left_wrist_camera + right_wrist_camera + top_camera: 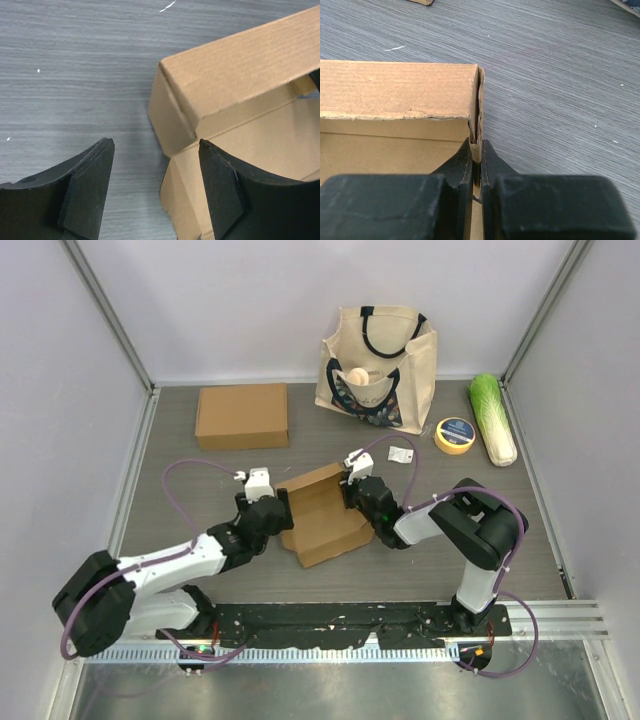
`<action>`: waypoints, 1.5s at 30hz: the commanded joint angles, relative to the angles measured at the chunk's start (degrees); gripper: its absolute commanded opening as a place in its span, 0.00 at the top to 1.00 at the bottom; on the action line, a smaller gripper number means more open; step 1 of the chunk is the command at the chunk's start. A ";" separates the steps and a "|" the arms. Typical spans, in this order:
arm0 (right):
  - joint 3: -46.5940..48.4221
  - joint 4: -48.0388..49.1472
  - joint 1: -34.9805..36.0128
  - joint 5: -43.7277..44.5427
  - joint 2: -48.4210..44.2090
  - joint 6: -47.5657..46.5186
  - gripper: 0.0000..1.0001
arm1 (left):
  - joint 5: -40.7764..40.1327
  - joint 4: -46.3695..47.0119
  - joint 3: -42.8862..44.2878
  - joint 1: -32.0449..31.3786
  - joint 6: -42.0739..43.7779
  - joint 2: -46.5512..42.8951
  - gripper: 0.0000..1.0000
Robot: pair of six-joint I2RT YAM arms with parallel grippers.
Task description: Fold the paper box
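One open paper box [325, 518]; R hand [476, 150] pinching wall.

Box [325, 518] lies between left hand [284, 504] and right hand [347, 490].

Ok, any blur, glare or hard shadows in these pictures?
Top external view: sharp, evenly lit, soft shadows only, no strong glare. Left wrist view: paper box crisp, with a dim shadow at its foot. Right wrist view: right pincer body near the lens is slightly soft, while the cardboard edge it pinches is sharp.
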 commanded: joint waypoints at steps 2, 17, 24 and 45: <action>0.08 2.81 -0.09 -0.94 -1.82 1.62 0.99 | -5.72 7.87 5.96 -0.42 3.39 9.69 0.34; 0.87 5.54 0.35 7.67 2.66 4.69 0.70 | -14.43 24.50 5.71 -1.91 12.36 22.28 1.00; 5.09 1.06 0.52 8.90 4.94 3.20 0.89 | -15.39 24.86 5.01 -3.58 11.76 22.81 1.00; -5.63 -12.21 0.53 -0.22 -13.14 5.84 0.33 | -22.96 16.86 7.21 -6.48 5.07 22.19 1.00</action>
